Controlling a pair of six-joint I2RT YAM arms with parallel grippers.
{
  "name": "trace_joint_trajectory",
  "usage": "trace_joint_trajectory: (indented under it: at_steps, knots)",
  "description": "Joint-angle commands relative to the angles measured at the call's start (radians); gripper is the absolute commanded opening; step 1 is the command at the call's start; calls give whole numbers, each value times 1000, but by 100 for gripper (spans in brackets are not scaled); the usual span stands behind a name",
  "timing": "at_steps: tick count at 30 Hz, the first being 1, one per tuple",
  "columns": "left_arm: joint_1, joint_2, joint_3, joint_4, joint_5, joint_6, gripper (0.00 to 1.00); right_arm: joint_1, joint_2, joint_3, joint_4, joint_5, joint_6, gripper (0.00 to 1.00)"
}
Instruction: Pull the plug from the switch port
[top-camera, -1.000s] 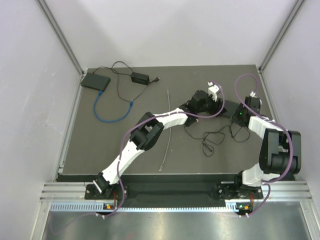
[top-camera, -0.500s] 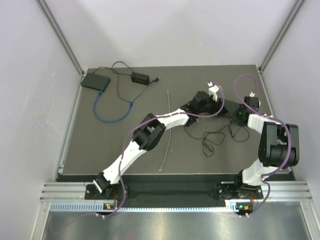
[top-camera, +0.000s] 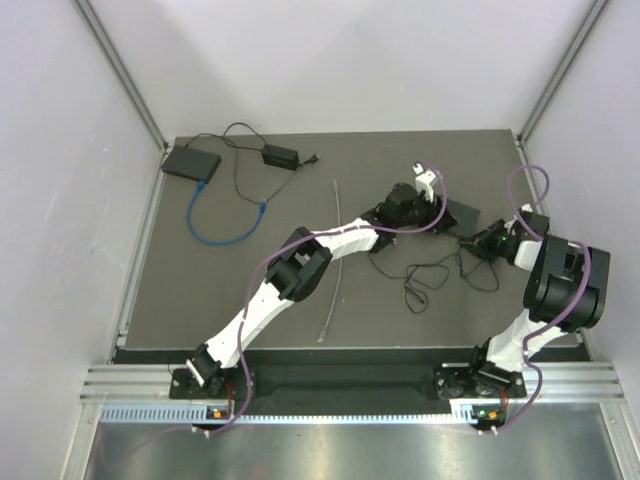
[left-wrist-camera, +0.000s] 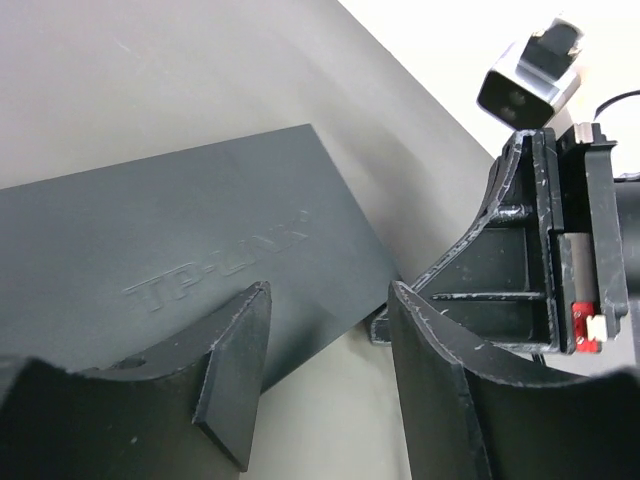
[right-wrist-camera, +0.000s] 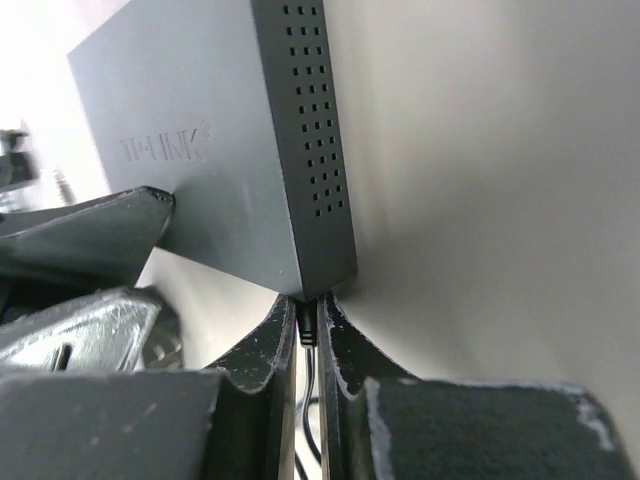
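Observation:
A dark grey TP-LINK switch (top-camera: 463, 214) lies flat at the right back of the table. It also shows in the left wrist view (left-wrist-camera: 180, 260) and the right wrist view (right-wrist-camera: 230, 150). A small black plug (right-wrist-camera: 309, 326) with a thin black cable (top-camera: 432, 276) meets the switch's near corner. My right gripper (right-wrist-camera: 309, 312) is shut on that plug, just right of the switch in the top view (top-camera: 488, 240). My left gripper (left-wrist-camera: 325, 330) is open, one finger (left-wrist-camera: 235, 370) over the switch's lid, at the switch's left side (top-camera: 437, 206).
A second black switch (top-camera: 192, 162) with a blue cable loop (top-camera: 215, 228) and a power adapter (top-camera: 279, 156) lie at the back left. A grey cable (top-camera: 333, 262) lies mid-table. The right wall post (top-camera: 545, 100) stands close behind my right arm.
My right wrist has swung down and to the right in the top view. My left arm has hardly moved.

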Motion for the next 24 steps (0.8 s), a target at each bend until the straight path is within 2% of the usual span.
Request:
trace_joint_trajectory:
  at_steps: [1, 5, 6, 9, 12, 13, 15, 16, 19, 24]
  knots:
    - [-2, 7, -2, 22, 19, -16, 55, -48, 19, -22, 15, -134, 40, 0]
    - [-2, -62, -70, 36, 14, 10, 55, -46, 0, 67, -181, -3, -142, 0]
    - [-2, -75, -79, 29, 17, 21, 55, -37, -6, 81, -215, 77, -170, 0]
    - [-2, -114, -94, -15, 67, 95, 58, -26, -29, 93, -253, 130, -221, 0]
    - [-4, -150, -96, -75, 146, 228, 61, -20, -18, 109, -266, 122, -229, 0]
    - [-5, -159, -105, -124, 173, 313, 63, -12, -14, 122, -270, 127, -235, 0]
    - [-8, -184, -108, -187, 181, 409, 64, 6, -17, 135, -289, 151, -246, 0]
    - [-11, -196, -110, -245, 175, 507, 64, 11, -20, 142, -290, 150, -246, 0]
    - [-31, -204, -120, -320, 90, 698, 65, 23, -18, 165, -296, 142, -246, 0]
    - [-92, -181, -120, -317, -150, 889, 65, 107, 0, 214, -324, 124, -273, 0]
